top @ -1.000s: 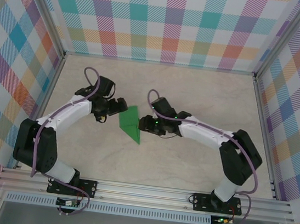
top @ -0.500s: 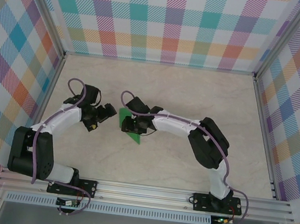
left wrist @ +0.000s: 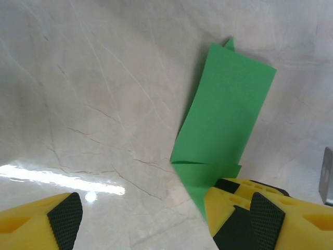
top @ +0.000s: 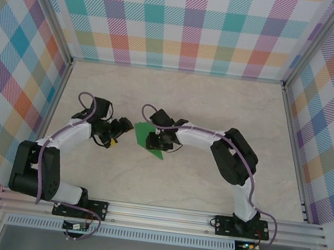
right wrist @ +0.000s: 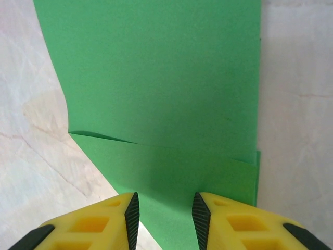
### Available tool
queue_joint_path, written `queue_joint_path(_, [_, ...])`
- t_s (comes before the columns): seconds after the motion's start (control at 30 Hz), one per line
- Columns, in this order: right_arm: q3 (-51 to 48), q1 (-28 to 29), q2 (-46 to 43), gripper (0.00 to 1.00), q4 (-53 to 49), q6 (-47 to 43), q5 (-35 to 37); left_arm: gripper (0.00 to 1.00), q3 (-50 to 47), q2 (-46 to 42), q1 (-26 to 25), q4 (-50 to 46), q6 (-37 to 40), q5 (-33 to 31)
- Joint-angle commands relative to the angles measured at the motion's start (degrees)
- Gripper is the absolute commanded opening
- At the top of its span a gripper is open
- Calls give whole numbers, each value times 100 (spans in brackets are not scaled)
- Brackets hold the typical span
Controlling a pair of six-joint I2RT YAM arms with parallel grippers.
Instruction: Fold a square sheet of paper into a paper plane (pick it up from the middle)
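Observation:
The square sheet of paper [top: 142, 131] lies on the table as a bright-green, narrow pointed piece with layered flaps [left wrist: 225, 114] [right wrist: 156, 78]. My right gripper [top: 151, 140] is directly over its middle, fingers pointing down at it. In the right wrist view the right gripper [right wrist: 165, 211] has its jaws a little apart, with flat green paper in the gap and nothing pinched. My left gripper [top: 121, 131] sits just left of the paper. In the left wrist view the left gripper [left wrist: 156, 213] is wide open, the right gripper's finger over the paper's near end.
The marble-patterned tabletop [top: 218, 107] is ringed by checked walls with aluminium posts [top: 62, 80]. A metal rail [top: 161, 214] runs along the near edge where the arm bases are bolted. There is free room behind and to the right of the paper.
The right gripper has moved left from beside the paper to over its middle and narrowed. The left arm has drawn back, and its jaws have closed slightly.

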Motion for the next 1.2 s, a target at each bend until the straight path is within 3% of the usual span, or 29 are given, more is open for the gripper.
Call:
queue_joint_path(0.0, [-656, -126, -219, 36, -351, -672, -62, 84, -129, 133, -6, 324, -126, 558])
queue_joint_path(0.13, [-1193, -332, -709, 36, 16, -844, -460, 82, -227, 232, -212, 567, -216, 758])
queue_joint_path(0.3, [-1039, -355, -1078, 37, 269, -459, -722, 82, -344, 259, -465, 783, -403, 763])
queue_joint_path(0.7, [-928, -536, -811, 37, 504, -23, -740, 92, -575, 170, -858, 1154, -675, 708])
queue_joint_path(0.87, [-1023, -704, -785, 37, 811, 220, -1111, 92, -626, 260, -994, 1336, -782, 736])
queue_joint_path(1.17, [-953, -790, -531, 33, 539, 375, -977, 79, -590, 490, -1243, 1606, -923, 840])
